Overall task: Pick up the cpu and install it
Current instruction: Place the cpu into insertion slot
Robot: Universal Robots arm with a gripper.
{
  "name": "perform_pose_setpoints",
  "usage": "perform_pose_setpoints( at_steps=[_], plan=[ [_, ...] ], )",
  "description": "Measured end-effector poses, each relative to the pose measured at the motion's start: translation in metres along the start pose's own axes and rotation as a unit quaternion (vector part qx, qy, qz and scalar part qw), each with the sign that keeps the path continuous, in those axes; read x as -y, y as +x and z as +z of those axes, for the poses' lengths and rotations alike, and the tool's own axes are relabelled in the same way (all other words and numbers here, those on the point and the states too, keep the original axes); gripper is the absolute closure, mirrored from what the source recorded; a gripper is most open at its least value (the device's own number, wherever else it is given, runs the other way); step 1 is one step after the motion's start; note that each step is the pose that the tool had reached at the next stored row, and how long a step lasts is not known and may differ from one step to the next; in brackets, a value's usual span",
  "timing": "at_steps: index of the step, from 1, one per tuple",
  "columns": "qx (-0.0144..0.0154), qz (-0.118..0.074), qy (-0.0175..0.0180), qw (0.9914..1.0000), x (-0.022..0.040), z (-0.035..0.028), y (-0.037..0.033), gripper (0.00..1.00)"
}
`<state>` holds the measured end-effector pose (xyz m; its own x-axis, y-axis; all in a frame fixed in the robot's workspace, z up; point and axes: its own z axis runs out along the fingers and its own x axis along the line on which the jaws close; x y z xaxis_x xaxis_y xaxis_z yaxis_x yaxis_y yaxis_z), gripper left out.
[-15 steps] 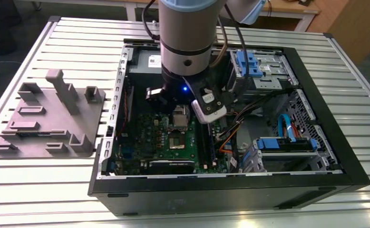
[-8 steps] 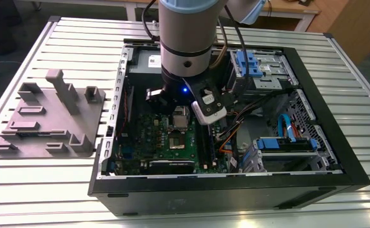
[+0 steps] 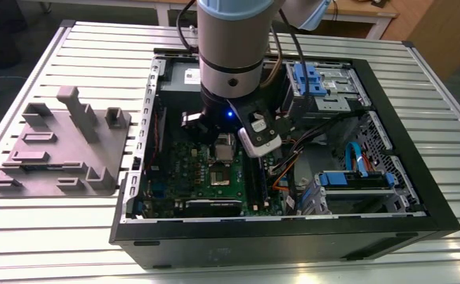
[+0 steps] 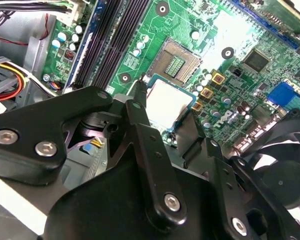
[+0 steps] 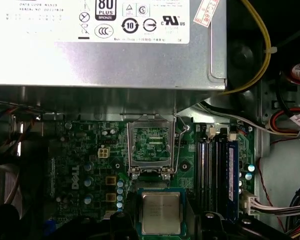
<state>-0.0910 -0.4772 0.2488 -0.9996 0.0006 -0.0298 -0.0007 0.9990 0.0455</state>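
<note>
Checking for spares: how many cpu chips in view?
1. The cpu is gripped between the fingers, over the green board beside the empty socket. More could be hidden behind the arm.

The things are carried by a worktop [image 3: 96,53] made of long pale metal slats with narrow grooves between them. Two things are laid directly on it. A large black computer case [image 3: 293,239] is placed on its side, with the open side turned upward, in the middle and toward the exterior view's right. A grey plastic tray [image 3: 57,160] with raised blocks is set just beside it, on the exterior view's left. Whether the two touch cannot be told.
</note>
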Motion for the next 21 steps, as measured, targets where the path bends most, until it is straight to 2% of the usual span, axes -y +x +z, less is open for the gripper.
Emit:
perform_pose_setpoints(
  at_steps=[4,12,18,21],
  plan=[
    [0.0000,0.000,-0.0001,1.00000,0.0020,0.0025,0.0001,0.53],
    [0.0000,0.000,0.0000,1.00000,0.0060,0.0152,0.0006,0.53],
    [0.0000,0.000,-0.0001,1.00000,0.0119,0.0198,0.0008,0.53],
    [0.0000,0.000,-0.0001,1.00000,0.0133,0.0248,0.0010,0.53]
  ],
)
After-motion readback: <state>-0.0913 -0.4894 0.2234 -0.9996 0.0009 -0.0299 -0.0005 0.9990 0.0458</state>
